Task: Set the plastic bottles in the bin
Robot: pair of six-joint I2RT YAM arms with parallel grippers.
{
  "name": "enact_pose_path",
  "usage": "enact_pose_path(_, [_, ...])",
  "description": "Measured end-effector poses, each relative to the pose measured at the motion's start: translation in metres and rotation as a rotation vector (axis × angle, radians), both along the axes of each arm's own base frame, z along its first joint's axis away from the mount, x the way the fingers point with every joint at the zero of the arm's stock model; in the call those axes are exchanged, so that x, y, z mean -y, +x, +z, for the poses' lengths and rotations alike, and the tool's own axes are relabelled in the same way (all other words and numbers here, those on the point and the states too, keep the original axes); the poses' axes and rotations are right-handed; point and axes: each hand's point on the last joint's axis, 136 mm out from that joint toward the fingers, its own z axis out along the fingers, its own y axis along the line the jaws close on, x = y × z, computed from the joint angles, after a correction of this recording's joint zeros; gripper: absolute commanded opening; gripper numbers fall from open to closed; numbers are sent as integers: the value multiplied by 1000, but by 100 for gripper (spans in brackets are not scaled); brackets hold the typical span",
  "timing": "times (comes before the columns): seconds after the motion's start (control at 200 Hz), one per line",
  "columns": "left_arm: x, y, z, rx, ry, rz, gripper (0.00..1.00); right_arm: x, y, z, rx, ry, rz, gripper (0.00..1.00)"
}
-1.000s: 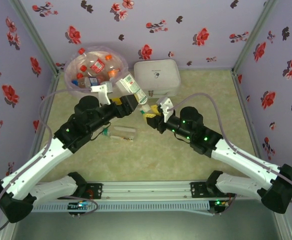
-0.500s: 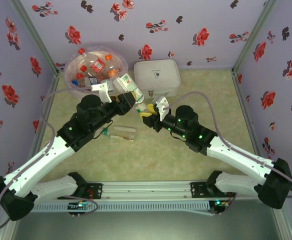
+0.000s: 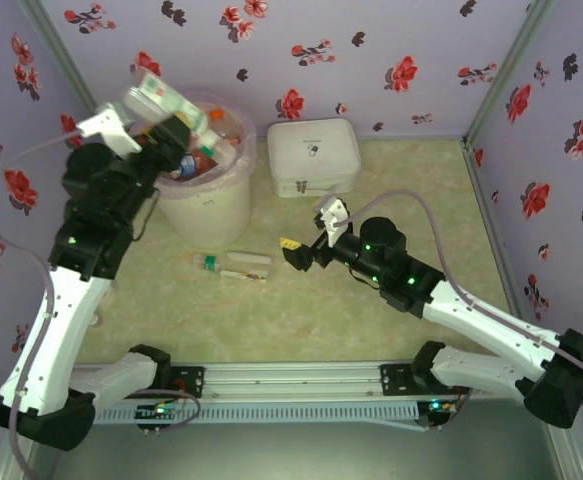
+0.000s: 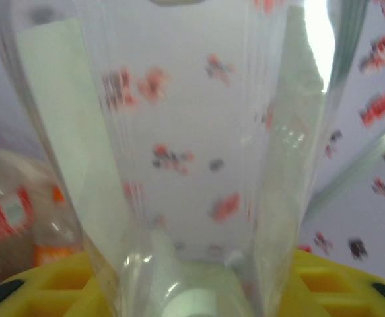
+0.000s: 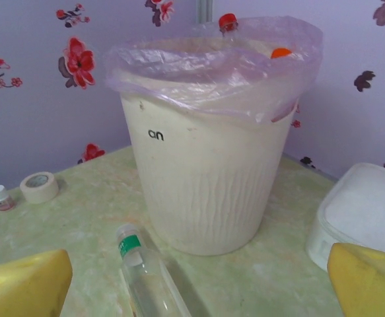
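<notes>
Left arm now raised high; your left pincer (image 3: 166, 112) clenched on bottle (image 3: 154, 96) over bin (image 3: 211, 205) left edge. Right pincer (image 3: 293, 252) released, well above the table. Risk: you drop off-centre, bottle hits rim, falls onto counter (image 3: 371, 300).

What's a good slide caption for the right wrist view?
Open right pincer facing the bag-lined bin, a clear bottle lying on the table before it.

Counting one bin (image 3: 211, 205), one white case (image 3: 313, 155), one tape roll (image 5: 39, 187) and one small vial (image 5: 0, 197). Outside the bin, counting one raised bottle (image 3: 156, 97) and one lying bottle (image 3: 236, 264). Above its rim, spotting one red cap (image 5: 228, 22) and one orange cap (image 5: 280, 53); failing to count what lies deeper.
</notes>
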Motion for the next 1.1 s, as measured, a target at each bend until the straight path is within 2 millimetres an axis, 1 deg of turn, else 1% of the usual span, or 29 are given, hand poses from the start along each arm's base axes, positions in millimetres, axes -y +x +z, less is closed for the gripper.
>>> enact_pose_path(0.045, [-15,6,7,4,0,41,40,4,-1,-5,-7,-11,-9,99])
enact_pose_path(0.075, [-24,13,9,-1,2,64,40,5,-2,-8,-11,-17,-13,99])
enact_pose_path(0.14, [-40,28,6,-24,4,96,39,10,-3,-14,-22,-33,-23,99])
enact_pose_path(0.18, [-48,39,0,-47,2,108,38,12,-4,-18,-28,-41,-29,99])
enact_pose_path(0.25, [-58,64,-24,-121,-11,117,38,17,-5,-22,-34,-53,-38,99])
enact_pose_path(0.33, [-60,89,-57,-217,-24,107,38,20,-6,-25,-37,-60,-47,99])
enact_pose_path(0.415, [-54,104,-89,-303,-34,79,39,21,-6,-27,-44,-69,-50,99])
enact_pose_path(0.475, [-51,109,-107,-347,-46,66,39,22,-7,-31,-52,-80,-50,99])
enact_pose_path(0.545, [-49,110,-124,-385,-64,57,41,23,-7,-36,-65,-95,-50,99])
enact_pose_path(0.57, [-48,110,-127,-392,-70,55,43,23,-8,-38,-68,-99,-49,99])
enact_pose_path(0.61, [-47,111,-133,-403,-78,50,51,23,-8,-41,-74,-106,-49,99])
enact_pose_path(0.635, [-46,111,-136,-411,-81,48,54,24,-8,-43,-78,-111,-49,99])
enact_pose_path(0.715, [-40,112,-140,-421,-78,35,58,22,-9,-52,-99,-131,-44,99])
enact_pose_path(0.83, [-33,115,-146,-436,-58,14,75,19,-9,-63,-123,-153,-33,99])
enact_pose_path(0.905, [-29,116,-147,-448,-36,-1,83,19,-9,-67,-134,-162,-29,99])
enact_pose_path(0.945, [-28,115,-144,-446,-13,-8,86,19,-9,-69,-138,-167,-29,99])
enact_pose_path(1.005, [-28,112,-137,-440,13,-13,88,18,-9,-72,-144,-176,-28,99])
enact_pose_path(1.1, [-31,107,-116,-406,74,-7,88,17,-8,-79,-160,-195,-28,99])
